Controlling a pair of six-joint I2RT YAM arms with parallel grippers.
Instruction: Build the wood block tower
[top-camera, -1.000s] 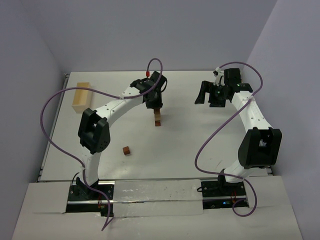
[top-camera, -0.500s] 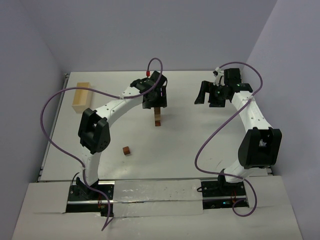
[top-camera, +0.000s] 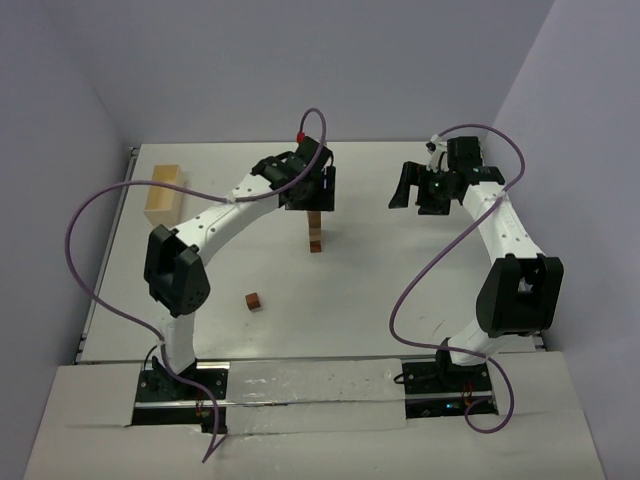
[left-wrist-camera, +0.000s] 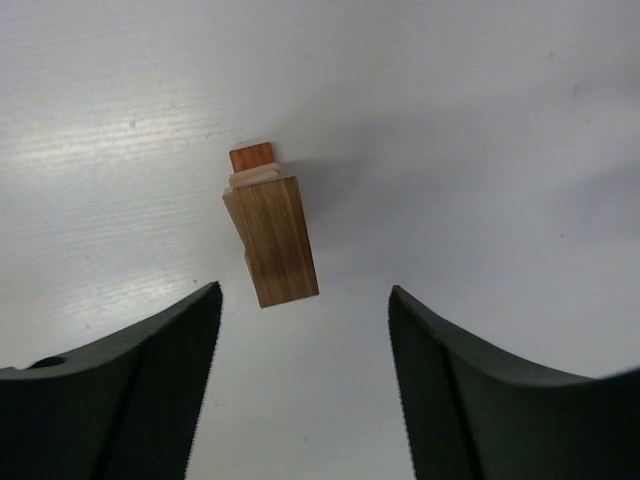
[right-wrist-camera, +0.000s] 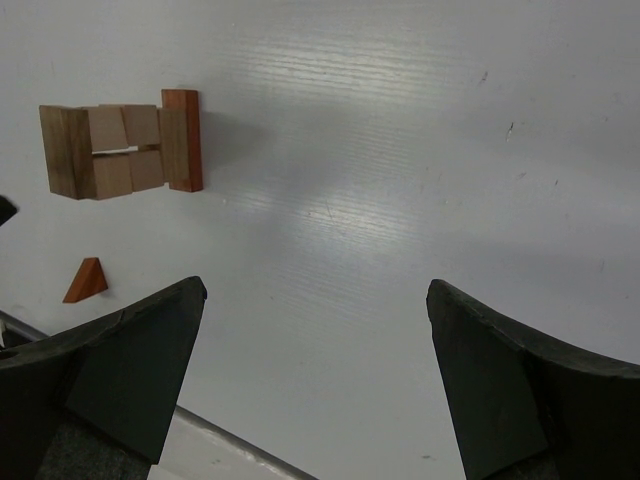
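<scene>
Over the middle of the worktop (top-camera: 380, 290) the left gripper (top-camera: 310, 200) hangs with jaws apart and empty, probably to avoid nudging what is below. The right gripper (right-wrist-camera: 315, 288), spread wide, idles far right. The tower (top-camera: 315, 232) stands directly beneath the left one, and a loose block (top-camera: 254, 300) lies nearer, to the left.

The tower (left-wrist-camera: 272, 240) is matt wood with visible grain, tan and reddish. The white table (right-wrist-camera: 400, 150) looks finely ribbed, faintly shiny. The left gripper (left-wrist-camera: 302, 292) has matt black fingers (left-wrist-camera: 120, 390).
</scene>
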